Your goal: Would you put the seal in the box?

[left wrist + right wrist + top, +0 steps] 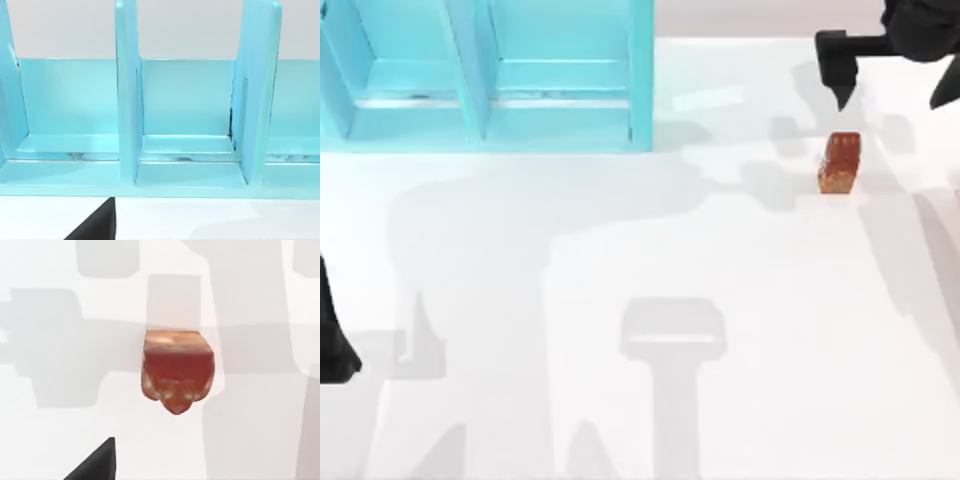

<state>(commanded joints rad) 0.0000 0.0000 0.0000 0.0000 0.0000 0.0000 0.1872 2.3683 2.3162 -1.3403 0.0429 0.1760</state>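
- Left arm (335, 345) parked at nine o'clock on the table's (640, 330) left edge; claw state impossible to tell.
- Turquoise box (560, 75) at eleven o'clock, split by upright dividers.
- Seal (840, 163) upright on the table at two o'clock, untouched.
- Right gripper (895, 85) at one o'clock, just beyond the seal, fingers spread wide.

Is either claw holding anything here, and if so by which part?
Nothing is held. The seal stands free on the table, with the right claw apart from it at the far right; the left arm is parked at the left edge.
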